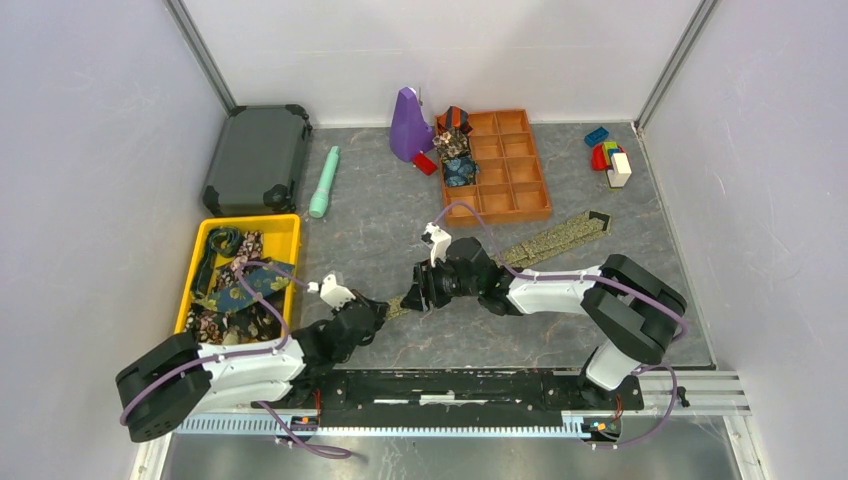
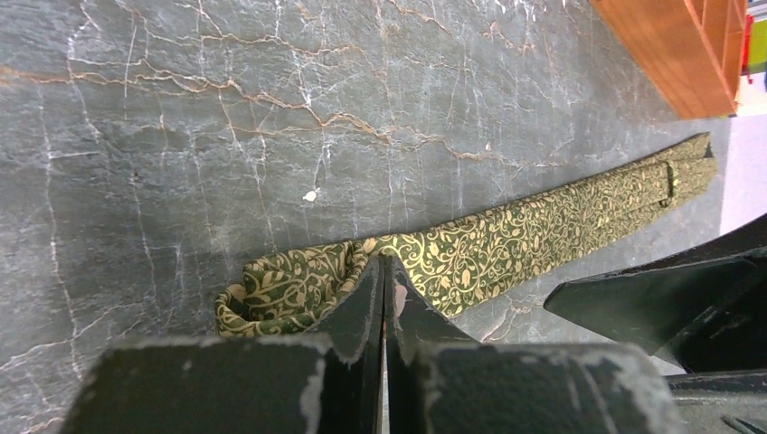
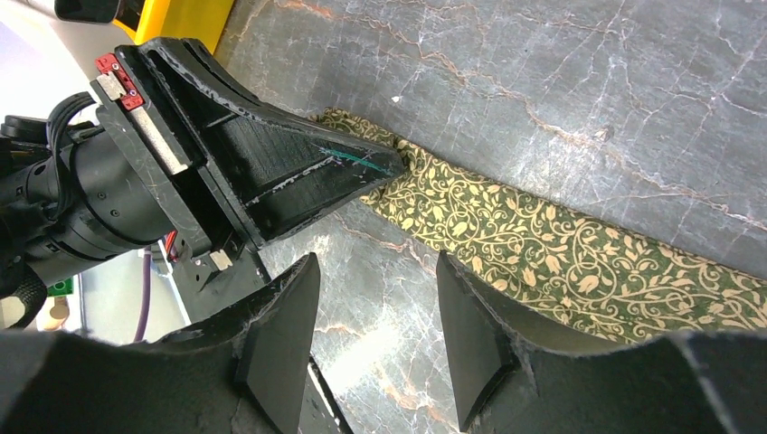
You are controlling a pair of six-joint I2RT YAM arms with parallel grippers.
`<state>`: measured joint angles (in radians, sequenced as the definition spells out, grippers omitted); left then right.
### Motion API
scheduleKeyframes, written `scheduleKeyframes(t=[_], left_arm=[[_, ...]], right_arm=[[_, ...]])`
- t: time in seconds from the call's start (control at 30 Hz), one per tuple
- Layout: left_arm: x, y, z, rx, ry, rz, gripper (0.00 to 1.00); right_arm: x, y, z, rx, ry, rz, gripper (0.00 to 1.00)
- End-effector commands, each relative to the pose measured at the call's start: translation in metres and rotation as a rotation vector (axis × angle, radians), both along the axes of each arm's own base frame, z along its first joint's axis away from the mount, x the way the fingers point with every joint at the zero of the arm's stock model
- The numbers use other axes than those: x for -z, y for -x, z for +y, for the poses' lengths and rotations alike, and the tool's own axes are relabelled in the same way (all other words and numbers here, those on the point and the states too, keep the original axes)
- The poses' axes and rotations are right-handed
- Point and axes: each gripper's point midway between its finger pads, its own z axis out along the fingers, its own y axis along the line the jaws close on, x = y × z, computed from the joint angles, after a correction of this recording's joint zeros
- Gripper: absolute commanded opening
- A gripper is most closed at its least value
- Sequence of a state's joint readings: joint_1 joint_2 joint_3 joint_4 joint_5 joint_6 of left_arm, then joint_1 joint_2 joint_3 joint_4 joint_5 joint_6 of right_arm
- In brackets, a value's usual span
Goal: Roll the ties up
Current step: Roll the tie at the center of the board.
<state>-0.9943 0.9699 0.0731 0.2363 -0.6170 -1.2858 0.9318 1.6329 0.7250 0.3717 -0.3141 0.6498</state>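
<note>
Pinches left gripper [image 2: 384, 271] fully shut on the folded end of the olive-gold vine-print fabric necktie [image 2: 506, 240], centre frame up top. Hangs right gripper [image 3: 375, 298] half open, empty, just beside. Stretches flat up-right, ending near the orange compartment tray [image 1: 497, 216].

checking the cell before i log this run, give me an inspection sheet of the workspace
surface: grey marbled mat, one white speck
job's things: olive-gold tie lying flat, near end folded over; loose ties in yellow bin; rolled ties in orange tray
clutter: teal cylinder, purple object, dark case, toy blocks
grippers: left gripper shut on the tie's folded end; right gripper open, over the tie
cables: purple cables loop off both arms
surroundings: white walls, metal frame posts
</note>
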Motion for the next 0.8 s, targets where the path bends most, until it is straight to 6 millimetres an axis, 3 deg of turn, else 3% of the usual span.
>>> scheduleKeyframes(t=[0.0,0.1,0.3,0.53,0.63,0.77], left_arm=[[0.006,0.005,0.004,0.034,-0.014,-0.016,0.02],[-0.003,0.003,0.003,0.05,-0.033,-0.028,0.02],[-0.048,-0.005,-0.005,0.077,-0.052,-0.084,0.03],[-0.082,-0.007,0.005,0.063,-0.134,-0.081,0.07],[-0.096,-0.002,0.024,0.021,-0.227,-0.029,0.11],[-0.114,0.014,0.074,-0.089,-0.406,0.08,0.18]], right_arm=[[-0.016,-0.003,0.003,-0.005,-0.04,-0.042,0.57],[-0.018,-0.003,0.006,-0.01,-0.044,-0.044,0.57],[-0.028,-0.009,0.011,-0.011,-0.05,-0.063,0.57],[-0.036,-0.01,0.016,-0.013,-0.063,-0.064,0.57],[-0.037,-0.008,0.019,-0.023,-0.067,-0.064,0.58],[-0.04,-0.002,0.027,-0.047,-0.07,-0.071,0.59]])
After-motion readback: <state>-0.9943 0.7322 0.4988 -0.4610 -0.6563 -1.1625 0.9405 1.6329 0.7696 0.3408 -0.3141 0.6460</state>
